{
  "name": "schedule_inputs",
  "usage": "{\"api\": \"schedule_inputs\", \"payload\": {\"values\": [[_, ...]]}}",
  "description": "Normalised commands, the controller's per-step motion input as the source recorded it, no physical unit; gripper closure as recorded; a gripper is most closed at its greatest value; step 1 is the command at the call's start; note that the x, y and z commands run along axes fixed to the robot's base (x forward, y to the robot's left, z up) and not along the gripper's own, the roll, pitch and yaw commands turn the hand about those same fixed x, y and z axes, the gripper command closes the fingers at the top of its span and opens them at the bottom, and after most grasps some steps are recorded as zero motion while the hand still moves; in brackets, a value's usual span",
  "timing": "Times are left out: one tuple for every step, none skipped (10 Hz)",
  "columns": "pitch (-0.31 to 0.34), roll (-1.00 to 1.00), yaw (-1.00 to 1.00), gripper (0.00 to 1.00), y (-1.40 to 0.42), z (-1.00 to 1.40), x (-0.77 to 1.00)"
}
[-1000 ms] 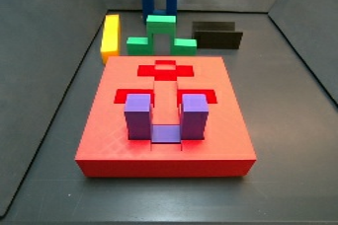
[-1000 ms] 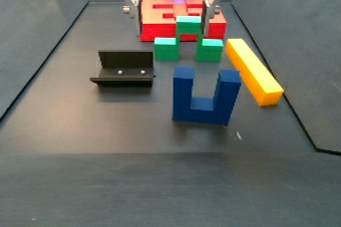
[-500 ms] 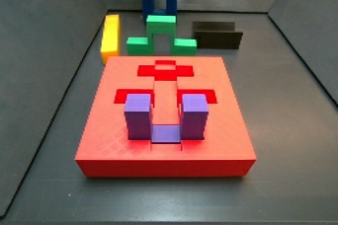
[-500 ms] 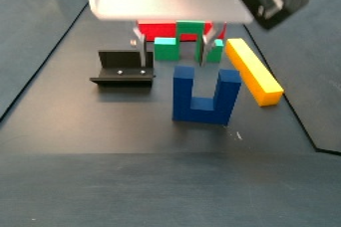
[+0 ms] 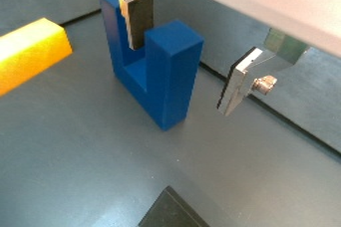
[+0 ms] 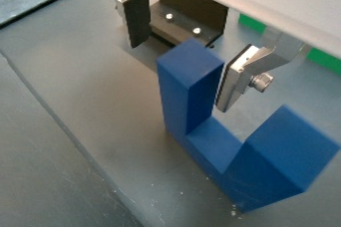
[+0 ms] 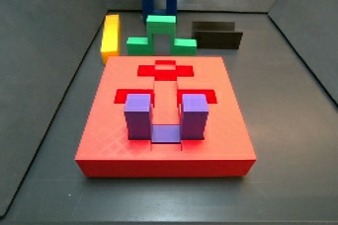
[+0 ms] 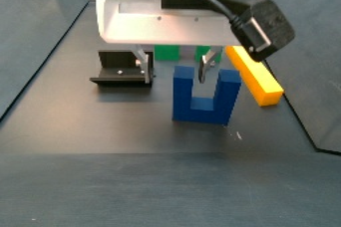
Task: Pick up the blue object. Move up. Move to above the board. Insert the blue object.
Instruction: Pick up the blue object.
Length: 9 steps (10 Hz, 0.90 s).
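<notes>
Dark grey bench surface [image 8: 80, 161] carries everything; no writing is readable on any piece. Since a second ago the end effector [image 8: 172, 69] has come down over the blue object [image 8: 204, 94], which stands upright near the yellow bar [image 8: 253, 72] and the fixture [image 8: 123, 69]. In a wrist view its fingers [image 6: 244, 75] are spread apart, straddling one prong without gripping it. Well away lies the board [image 7: 165, 120], carrying the purple block [image 7: 164, 116].

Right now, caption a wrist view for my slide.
Open gripper straddling one prong of the upright blue object, fingers not yet closed.
</notes>
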Motion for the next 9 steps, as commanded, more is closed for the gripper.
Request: {"api": "schedule_inputs", "payload": {"values": [[-0.084,0.00,-0.39,0.00,0.00,-0.52,0.13],[-0.041,-0.01,-0.48,0.00,0.06,-0.32,0.00],[-0.034,-0.07,-0.33,0.00,0.16,-0.11,-0.10],[-0.063,-0.14,-0.35,0.00,0.23,0.00,-0.22],[-0.141,-0.20,-0.37,0.00,0.24,0.00,-0.31],[-0.074,-0.09,-0.23,0.00,0.10,0.00,-0.12],[0.000,0.00,0.00,1.00,0.00,0.00,0.00],[0.000,0.00,0.00,1.00,0.00,0.00,0.00],[0.000,0.00,0.00,1.00,0.00,0.00,0.00]]}}
